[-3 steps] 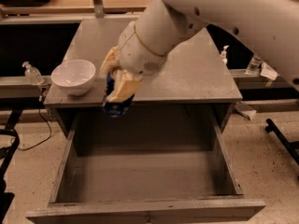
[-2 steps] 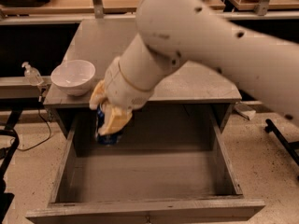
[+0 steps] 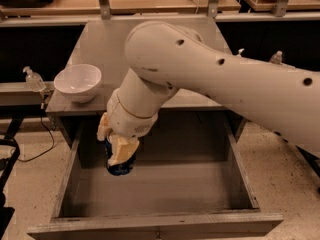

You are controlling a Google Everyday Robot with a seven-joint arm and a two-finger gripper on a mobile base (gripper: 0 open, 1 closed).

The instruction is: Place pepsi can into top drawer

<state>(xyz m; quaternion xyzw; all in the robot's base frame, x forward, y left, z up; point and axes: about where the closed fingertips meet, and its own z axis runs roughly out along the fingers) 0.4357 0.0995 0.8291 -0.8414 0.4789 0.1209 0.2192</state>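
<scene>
My gripper hangs from the big white arm over the left part of the open top drawer. Its yellowish fingers are shut on the pepsi can, a dark blue can whose lower end shows below the fingers. The can is held inside the drawer's opening, above the drawer floor near its left wall. The drawer is pulled fully out toward me, wide and grey, with its flat front panel at the bottom of the view.
A white bowl sits on the left edge of the grey cabinet top. A clear pump bottle stands on a ledge to the left. A wooden bench runs behind the cabinet.
The arm has swung down and toward me, carrying the can from the cabinet's front edge down into the drawer's left part.
</scene>
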